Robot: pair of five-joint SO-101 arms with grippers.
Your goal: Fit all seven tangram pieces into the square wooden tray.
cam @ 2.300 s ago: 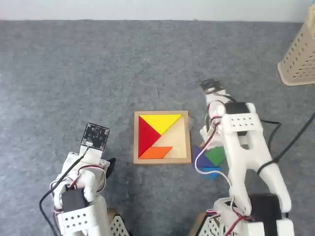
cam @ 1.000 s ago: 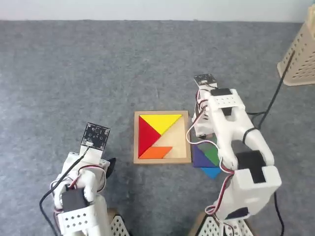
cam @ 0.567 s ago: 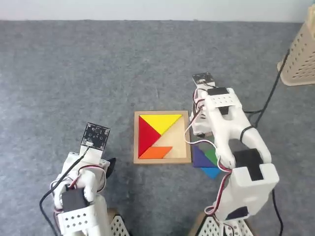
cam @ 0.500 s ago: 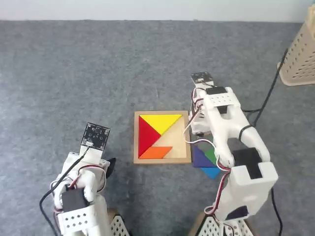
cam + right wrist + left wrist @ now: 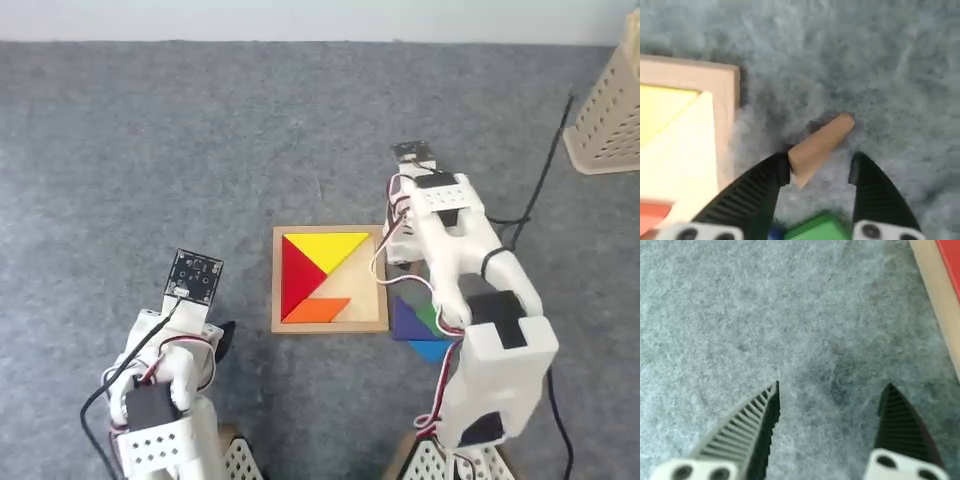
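We see a grey, felt-like surface [image 5: 150, 150] reaching to a pale strip [image 5: 300, 20] along the far edge. A beige perforated basket [image 5: 610, 100] stands at the far right corner, and a black cable [image 5: 545, 185] trails past it toward the right arm [image 5: 470, 290].

The tray [image 5: 330, 327] lies flat near the middle, between the two arms. Inside it a yellow triangle [image 5: 330, 248] fills the far side, a red triangle [image 5: 297, 275] the left side, and an orange piece [image 5: 318, 310] sits along the near edge. The rest of its floor is bare wood. Just beside its right rim, on the felt, a purple piece [image 5: 405, 318], a green piece [image 5: 432, 315] and a blue piece [image 5: 430, 350] lie bunched together, partly under the right arm.

In the right wrist view, the right claw [image 5: 821, 165] is fairly wide and straddles a tan piece [image 5: 820, 142] on the felt near the tray's corner. One finger touches the piece's end and the other stands apart from it, so nothing is gripped. We cannot tell whether the piece lies flat or is tipped up.

The left arm [image 5: 165, 400] sits at the near left. The left claw [image 5: 831, 390] is wide and holds nothing, hanging over bare felt with the tray's rim close by.
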